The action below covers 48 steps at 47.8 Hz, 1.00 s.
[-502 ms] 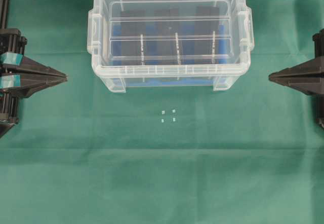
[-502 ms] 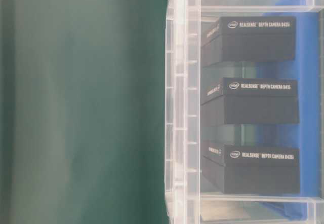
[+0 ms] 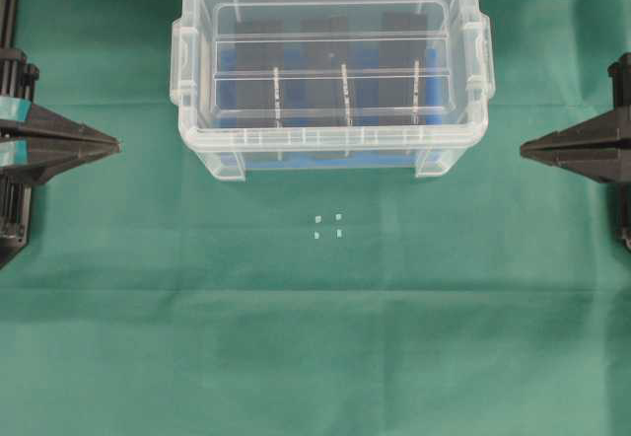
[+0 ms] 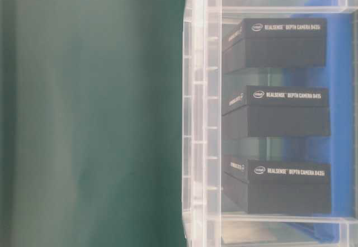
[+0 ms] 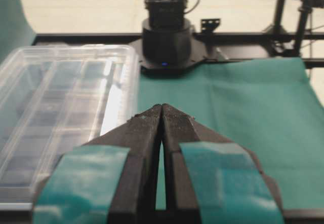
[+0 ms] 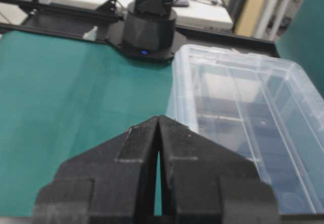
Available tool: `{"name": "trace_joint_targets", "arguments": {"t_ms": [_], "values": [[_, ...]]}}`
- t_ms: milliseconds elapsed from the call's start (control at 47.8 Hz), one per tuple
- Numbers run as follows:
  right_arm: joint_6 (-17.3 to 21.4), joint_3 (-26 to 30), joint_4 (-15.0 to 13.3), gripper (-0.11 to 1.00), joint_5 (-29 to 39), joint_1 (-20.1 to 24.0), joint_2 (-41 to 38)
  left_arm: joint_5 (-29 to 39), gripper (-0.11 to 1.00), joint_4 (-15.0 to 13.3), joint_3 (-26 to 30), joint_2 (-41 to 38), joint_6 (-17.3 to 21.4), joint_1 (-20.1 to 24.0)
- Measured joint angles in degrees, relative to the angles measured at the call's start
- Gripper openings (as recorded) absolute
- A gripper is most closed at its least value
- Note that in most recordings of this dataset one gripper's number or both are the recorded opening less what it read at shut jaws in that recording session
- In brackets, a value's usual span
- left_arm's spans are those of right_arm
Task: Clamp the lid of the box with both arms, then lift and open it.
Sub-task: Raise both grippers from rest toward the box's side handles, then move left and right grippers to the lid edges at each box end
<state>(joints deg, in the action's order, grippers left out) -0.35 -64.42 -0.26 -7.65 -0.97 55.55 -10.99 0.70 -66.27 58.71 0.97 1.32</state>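
The left gripper (image 3: 116,145), teal tape on its fingers (image 5: 83,176), has its tips pressed together on nothing and hangs high above the green cloth (image 3: 315,337) well apart from the box's (image 3: 330,150) left end. The right gripper (image 3: 524,147) is likewise pinched closed and empty, well apart from the right end. Bare cloth lies between each tip and the near side handle. The lid (image 3: 333,56) rests flat on the box, its rim seated all round the flange. Three black blocks (image 4: 277,110) stand inside on the blue insert (image 4: 341,90). Four small pale marks (image 3: 326,225) lie on the cloth just before the box's front edge.
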Motion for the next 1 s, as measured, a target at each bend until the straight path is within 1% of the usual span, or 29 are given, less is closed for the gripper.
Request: {"name": "trace_joint_targets", "arguments": {"t_ms": [188,397,523,607,753,837,941,1004], "values": [[-0.18,1.49,0.0,0.0,1.93,-5.01,-0.09,0.79,0.01,0.0,0.97,-0.09,0.0,5.01],[-0.26,3.78,-0.09,0.0,5.1,-14.33,-0.53,3.34,0.01,0.0,2.11,-0.79,0.0,10.11],[-0.35,5.1,-1.23,0.0,6.86,-19.78,-1.23,5.71,0.01,0.09,2.99,-1.41,0.09,12.66],[-0.35,5.89,-1.76,0.0,7.56,-22.32,-1.76,6.68,0.01,0.09,3.78,-1.93,-0.09,13.97],[-0.35,6.42,-1.93,0.0,8.09,-23.55,-2.29,8.35,0.01,0.09,5.36,-2.55,0.0,15.12],[-0.09,6.5,-1.93,0.0,9.49,-23.82,-2.37,10.72,0.01,0.18,6.06,-2.72,0.0,15.12],[0.0,7.03,-1.93,0.0,13.97,-23.91,-2.55,16.26,0.01,0.18,7.38,-3.08,-0.18,15.21],[-0.09,7.91,-2.02,0.0,19.16,-23.99,-2.81,20.92,0.01,0.18,8.79,-3.43,-0.35,15.21]]}}
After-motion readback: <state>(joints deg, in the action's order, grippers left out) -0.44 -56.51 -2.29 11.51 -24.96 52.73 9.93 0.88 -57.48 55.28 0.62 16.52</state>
